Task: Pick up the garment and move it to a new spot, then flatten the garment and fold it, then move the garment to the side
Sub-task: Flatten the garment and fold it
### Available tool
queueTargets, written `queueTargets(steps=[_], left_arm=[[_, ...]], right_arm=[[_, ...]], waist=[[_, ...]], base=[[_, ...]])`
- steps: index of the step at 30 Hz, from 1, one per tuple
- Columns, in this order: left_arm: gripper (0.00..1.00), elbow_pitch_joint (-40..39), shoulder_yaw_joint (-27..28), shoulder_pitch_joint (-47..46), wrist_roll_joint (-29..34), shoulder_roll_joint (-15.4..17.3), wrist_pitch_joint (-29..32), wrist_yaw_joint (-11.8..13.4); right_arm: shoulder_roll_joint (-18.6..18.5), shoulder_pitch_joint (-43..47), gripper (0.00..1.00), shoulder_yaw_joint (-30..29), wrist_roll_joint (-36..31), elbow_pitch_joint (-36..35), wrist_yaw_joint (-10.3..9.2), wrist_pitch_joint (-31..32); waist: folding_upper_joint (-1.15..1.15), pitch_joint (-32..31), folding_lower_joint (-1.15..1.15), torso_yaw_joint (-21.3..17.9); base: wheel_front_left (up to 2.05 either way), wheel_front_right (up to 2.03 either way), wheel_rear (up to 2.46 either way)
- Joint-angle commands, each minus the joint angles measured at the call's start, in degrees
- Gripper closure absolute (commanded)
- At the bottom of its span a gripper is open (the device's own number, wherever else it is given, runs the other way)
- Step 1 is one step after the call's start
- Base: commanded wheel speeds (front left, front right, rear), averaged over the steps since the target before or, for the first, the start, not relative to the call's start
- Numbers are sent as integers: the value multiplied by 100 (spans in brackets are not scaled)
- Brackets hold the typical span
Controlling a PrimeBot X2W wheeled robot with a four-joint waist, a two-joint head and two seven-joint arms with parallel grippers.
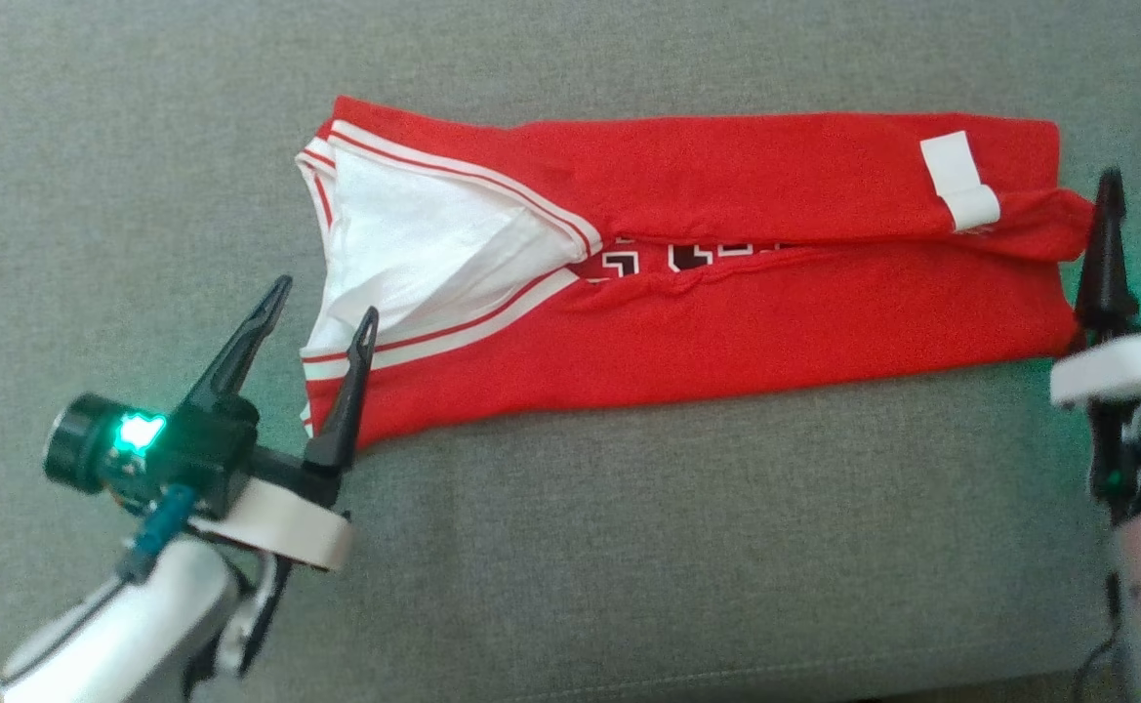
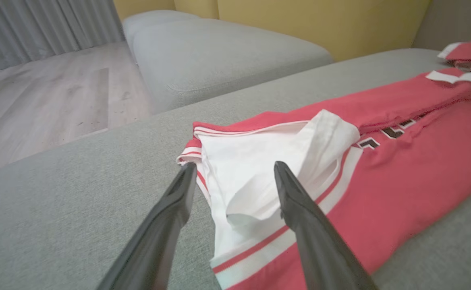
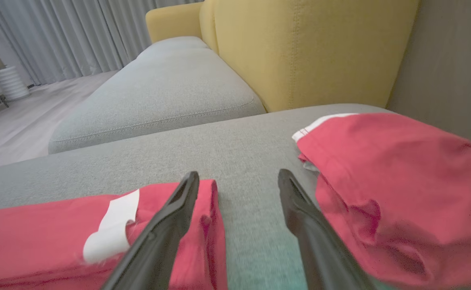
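Spread wide, the left pincer point(image 1: 328, 297) hangs low over the near left part of the grey seat cushion point(image 1: 629, 547), pinching nothing. One finger stands over bare cushion just outside the cloth and the other over the striped trim point(image 2: 259, 247), so the near left corner of the jersey point(image 1: 726, 351) lies between them — a stance that reads as lined up to close on it. The right pincer point(image 3: 239, 173) is likewise open and empty at the cushion's right side, one finger above the jersey's end and the other over bare grey beyond it. One pincer at each end suits a long cloth, which would sag if lifted from one side alone.

The jersey lies flat across the middle of the cushion, left to right. Both long sides are turned in to meet along a centre line where black-and-white lettering point(image 1: 687, 256) peeks out. At its left end the white lining point(image 1: 404, 234) gapes inside that trim; near its right end a white label point(image 1: 960, 181) lies on top. I judge the lengthwise fold done, with a crosswise fold and the move aside yet to come.

Further off, a second red garment point(image 3: 392, 181) rests bunched at the cushion's far right corner, apart from the jersey — perhaps the pile for finished pieces. Behind it rises a yellow backrest point(image 3: 312, 48), with another grey seat point(image 2: 219, 52) and wooden floor point(image 2: 38, 100) beyond.
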Motion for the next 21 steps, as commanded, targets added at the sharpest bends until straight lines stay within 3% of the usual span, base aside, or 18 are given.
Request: queueTargets(steps=[1,4,10,14,21], left_arm=[[0,-59,321,-25,13,65,-173,143],[0,216,536,291,98,-438,-553,541],[0,45,1246,966,916,-1415,-625,986],[0,-97,1506,1446,1530,-1987,-626,862],[0,-56,1717,1855,2158,-2594,-627,302]], right_arm=[[84,297,0,-23,-98,-236,37,-62],[571,766,0,-492,-133,-686,37,-62],[818,1003,0,-868,-38,-789,37,-62],[785,820,0,-1187,-125,-485,37,-62],[495,255,0,-1643,-55,756,37,-62]], waist=[[0,-70,0,21],[0,-293,0,91],[0,-639,0,345],[0,-749,0,598],[0,-747,0,1044]], base=[[0,0,0],[0,0,0],[0,0,0],[0,0,0],[0,0,0]])
